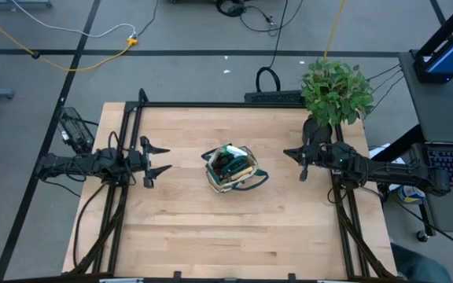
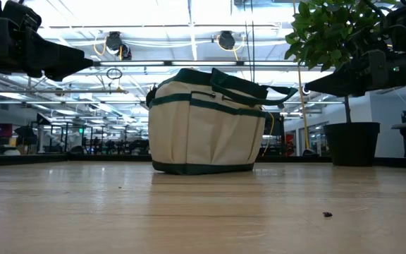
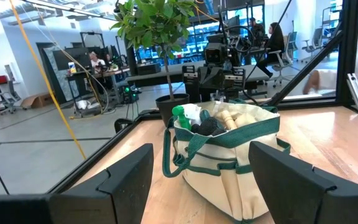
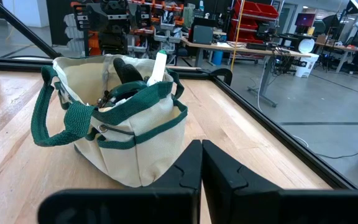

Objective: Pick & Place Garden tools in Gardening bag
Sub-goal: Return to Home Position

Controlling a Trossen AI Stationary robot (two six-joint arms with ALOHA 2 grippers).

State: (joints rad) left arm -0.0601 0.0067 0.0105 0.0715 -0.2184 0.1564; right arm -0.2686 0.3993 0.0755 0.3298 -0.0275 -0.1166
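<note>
The beige gardening bag (image 1: pixel 230 168) with dark green trim stands by its base on the middle of the wooden table (image 1: pixel 234 236). Garden tools stick out of its open top: wooden handles (image 3: pixel 236 117), a green spray bottle (image 3: pixel 180 116) and dark pieces (image 4: pixel 128 70). My left gripper (image 1: pixel 158 156) is open and empty, raised above the table to the left of the bag; in its wrist view (image 3: pixel 201 180) the bag (image 3: pixel 229 155) stands ahead of the fingers. My right gripper (image 1: pixel 296 159) is shut and empty, raised to the right of the bag (image 4: pixel 117 130).
A potted green plant (image 1: pixel 335 93) in a black pot (image 2: pixel 351 143) stands at the table's far right corner, close behind my right arm. Black frame rails (image 1: pixel 211 104) run along the table's edges. A green loop handle (image 4: pixel 58 121) hangs off the bag's side.
</note>
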